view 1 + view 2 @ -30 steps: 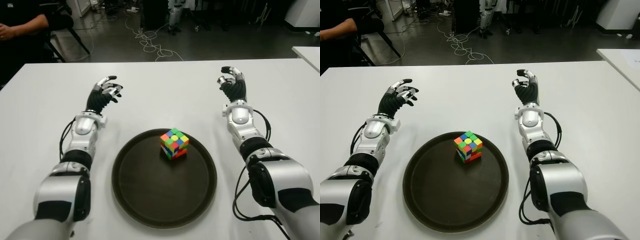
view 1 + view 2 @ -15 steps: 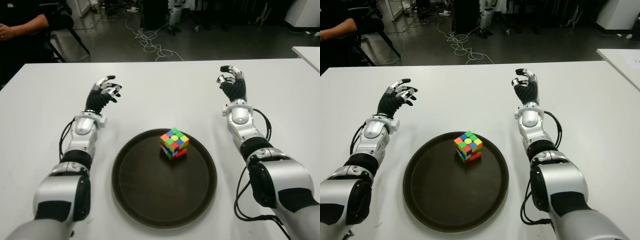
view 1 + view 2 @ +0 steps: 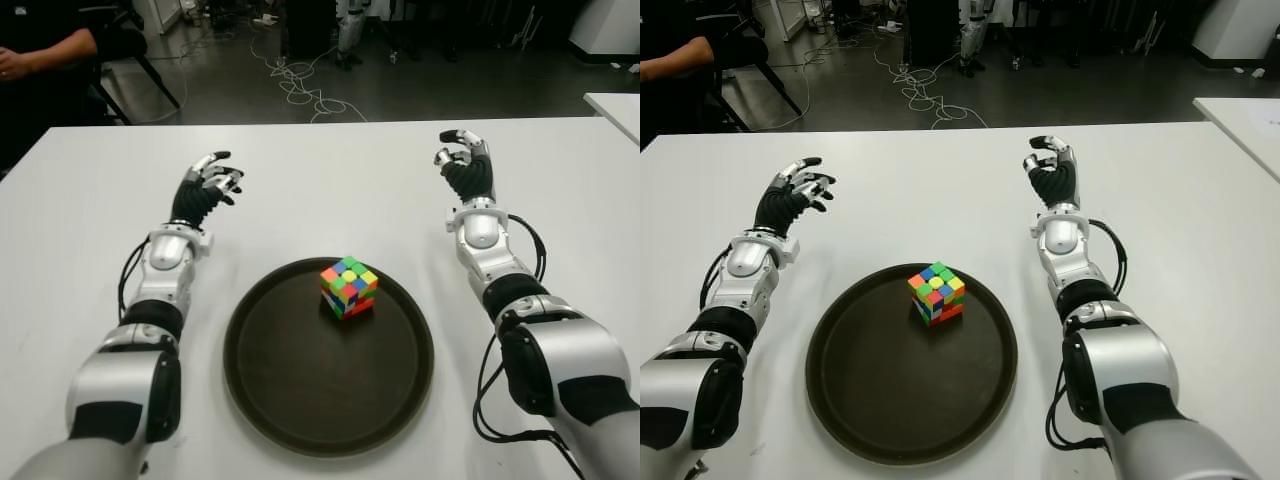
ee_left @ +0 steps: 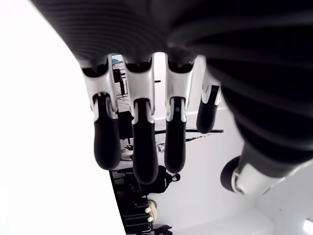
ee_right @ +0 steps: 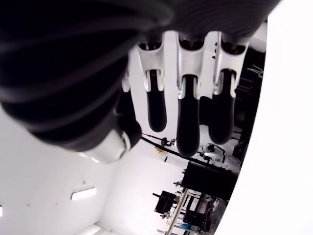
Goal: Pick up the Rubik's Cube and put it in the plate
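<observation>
A multicoloured Rubik's Cube (image 3: 349, 286) sits inside the round dark plate (image 3: 290, 380), towards its far edge, with no hand touching it. My left hand (image 3: 205, 188) shows over the white table to the left of the plate, its fingers (image 4: 139, 142) relaxed and holding nothing. To the right of the plate, farther back, my right hand (image 3: 464, 163) is raised, its fingers (image 5: 188, 112) loosely bent and empty.
The white table (image 3: 330, 180) stretches around the plate. A second white table corner (image 3: 615, 105) shows at the right. A seated person (image 3: 45, 45) is at the far left. Cables (image 3: 300, 85) lie on the dark floor beyond the table.
Both hands have stayed almost exactly where they were over the table. The cube and plate have not moved.
</observation>
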Robot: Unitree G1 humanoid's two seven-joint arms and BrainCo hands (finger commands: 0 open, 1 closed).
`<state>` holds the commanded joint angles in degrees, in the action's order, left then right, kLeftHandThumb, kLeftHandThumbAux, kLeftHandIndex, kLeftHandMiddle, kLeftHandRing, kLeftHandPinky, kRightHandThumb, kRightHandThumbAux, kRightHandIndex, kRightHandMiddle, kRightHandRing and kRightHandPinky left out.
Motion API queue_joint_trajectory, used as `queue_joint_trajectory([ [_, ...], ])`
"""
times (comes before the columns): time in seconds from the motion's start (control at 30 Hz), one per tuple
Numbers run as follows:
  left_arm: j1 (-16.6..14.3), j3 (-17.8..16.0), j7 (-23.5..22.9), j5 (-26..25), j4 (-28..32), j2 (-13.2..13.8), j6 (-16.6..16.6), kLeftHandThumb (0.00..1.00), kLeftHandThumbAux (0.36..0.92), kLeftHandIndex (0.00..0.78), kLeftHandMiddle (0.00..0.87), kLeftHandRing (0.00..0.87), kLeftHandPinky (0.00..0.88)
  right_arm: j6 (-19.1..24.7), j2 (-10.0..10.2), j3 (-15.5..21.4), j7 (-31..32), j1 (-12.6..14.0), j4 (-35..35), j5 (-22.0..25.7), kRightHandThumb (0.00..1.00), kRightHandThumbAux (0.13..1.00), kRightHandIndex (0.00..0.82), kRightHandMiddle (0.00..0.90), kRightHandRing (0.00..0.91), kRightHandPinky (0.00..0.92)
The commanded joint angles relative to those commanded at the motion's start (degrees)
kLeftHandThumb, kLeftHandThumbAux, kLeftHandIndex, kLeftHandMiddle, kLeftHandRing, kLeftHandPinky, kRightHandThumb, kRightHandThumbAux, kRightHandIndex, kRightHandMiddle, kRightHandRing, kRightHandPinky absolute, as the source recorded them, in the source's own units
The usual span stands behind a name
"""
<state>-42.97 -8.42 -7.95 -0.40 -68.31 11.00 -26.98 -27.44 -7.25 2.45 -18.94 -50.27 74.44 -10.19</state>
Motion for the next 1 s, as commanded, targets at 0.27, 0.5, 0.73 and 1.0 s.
queue_joint_trajectory([
  [0.27, -0.01, 0.19, 0.09, 0.15, -0.05, 0.20, 0.28, 0.285, 0.615, 0.210, 0.400, 0.476, 0.521, 0.62, 0.16, 0.15, -0.01, -0.08, 0.08, 0.20, 0.668, 0.729, 0.408, 0.420, 0.476, 0.510],
  [0.5, -0.07, 0.27, 0.02, 0.11, -0.06, 0.19, 0.32, 0.294, 0.621, 0.208, 0.402, 0.481, 0.537, 0.63, 0.14, 0.32, 0.32, -0.13, 0.04, 0.44, 0.668, 0.729, 0.409, 0.432, 0.487, 0.525],
  [0.73, -0.06, 0.29, 0.24, 0.11, -0.10, 0.07, 0.25, 0.302, 0.621, 0.208, 0.400, 0.482, 0.542, 0.43, 0.06, 0.29, 0.32, -0.06, 0.01, 0.41, 0.668, 0.729, 0.409, 0.432, 0.488, 0.521],
  [1.0, -0.08, 0.35, 0.35, 0.19, -0.18, 0.06, 0.43, 0.287, 0.610, 0.202, 0.388, 0.469, 0.524, 0.19, -0.11, -0.25, -0.16, 0.04, 0.03, -0.26, 0.668, 0.729, 0.407, 0.422, 0.485, 0.519],
])
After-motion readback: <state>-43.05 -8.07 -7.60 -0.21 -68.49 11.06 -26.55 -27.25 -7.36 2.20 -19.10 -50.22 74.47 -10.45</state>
